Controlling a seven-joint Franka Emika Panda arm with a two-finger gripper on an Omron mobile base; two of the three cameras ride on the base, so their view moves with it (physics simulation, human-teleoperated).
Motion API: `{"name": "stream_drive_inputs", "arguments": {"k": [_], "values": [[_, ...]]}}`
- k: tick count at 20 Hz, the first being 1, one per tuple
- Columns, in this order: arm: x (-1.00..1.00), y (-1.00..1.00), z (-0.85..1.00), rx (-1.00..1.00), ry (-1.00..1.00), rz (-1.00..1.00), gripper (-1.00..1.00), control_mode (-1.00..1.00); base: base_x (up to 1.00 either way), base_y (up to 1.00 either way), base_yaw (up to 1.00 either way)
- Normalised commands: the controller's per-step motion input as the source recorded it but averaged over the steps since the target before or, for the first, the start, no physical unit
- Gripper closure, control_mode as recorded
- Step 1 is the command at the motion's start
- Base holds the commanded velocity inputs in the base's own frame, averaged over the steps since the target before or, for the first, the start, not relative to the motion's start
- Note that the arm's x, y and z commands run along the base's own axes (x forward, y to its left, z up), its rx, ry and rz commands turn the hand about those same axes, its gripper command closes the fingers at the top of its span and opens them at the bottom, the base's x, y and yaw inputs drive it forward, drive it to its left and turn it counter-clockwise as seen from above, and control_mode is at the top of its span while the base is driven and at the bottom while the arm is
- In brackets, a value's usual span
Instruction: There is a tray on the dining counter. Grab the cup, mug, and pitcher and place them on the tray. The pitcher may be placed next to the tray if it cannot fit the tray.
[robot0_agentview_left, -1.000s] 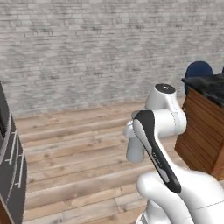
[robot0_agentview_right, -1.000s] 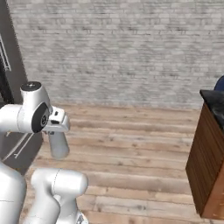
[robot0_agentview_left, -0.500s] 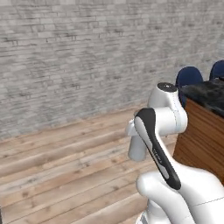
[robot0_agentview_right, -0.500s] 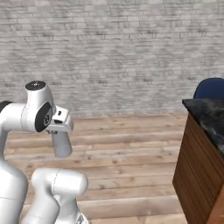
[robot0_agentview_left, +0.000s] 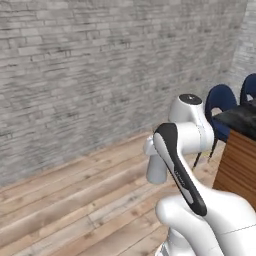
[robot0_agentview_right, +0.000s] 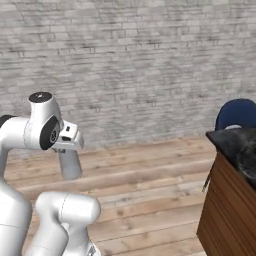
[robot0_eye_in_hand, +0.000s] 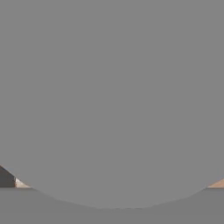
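The fingers themselves are hidden, closed tight on the pitcher (robot0_agentview_right: 70, 164), a pale grey cylinder that hangs upright beneath the white hand (robot0_agentview_right: 69, 140), clear of the wooden floor (robot0_agentview_right: 150, 185). In the hand view its grey body (robot0_eye_in_hand: 112, 96) bulges right up against the camera (slivers of floor peek out at the lower corners). The arm is folded close over the base. Well off to the robot's right stands the dining counter (robot0_agentview_right: 227, 205), brown panel front under a black veined tabletop (robot0_agentview_left: 239, 117), with blue chairs (robot0_agentview_left: 220, 100) beside it. A grey brick wall (robot0_agentview_left: 100, 65) runs behind.
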Motion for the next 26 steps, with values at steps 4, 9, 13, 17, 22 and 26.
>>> {"name": "stream_drive_inputs", "arguments": {"k": [4,9,13,17,22,26], "values": [[0.0,0.0,0.0,0.0,0.0,0.0,1.0,1.0,0.99,0.77,-0.41],[0.0,0.0,0.0,0.0,0.0,0.0,1.0,1.0,0.85,0.94,-0.59],[0.0,0.0,0.0,0.0,0.0,0.0,1.0,1.0,0.72,1.0,-0.69],[0.0,0.0,0.0,0.0,0.0,0.0,1.0,1.0,0.69,1.0,-0.73],[0.0,0.0,0.0,0.0,0.0,0.0,1.0,1.0,0.69,1.0,-0.76],[0.0,0.0,0.0,0.0,0.0,0.0,1.0,1.0,0.7,0.93,-0.81]]}}
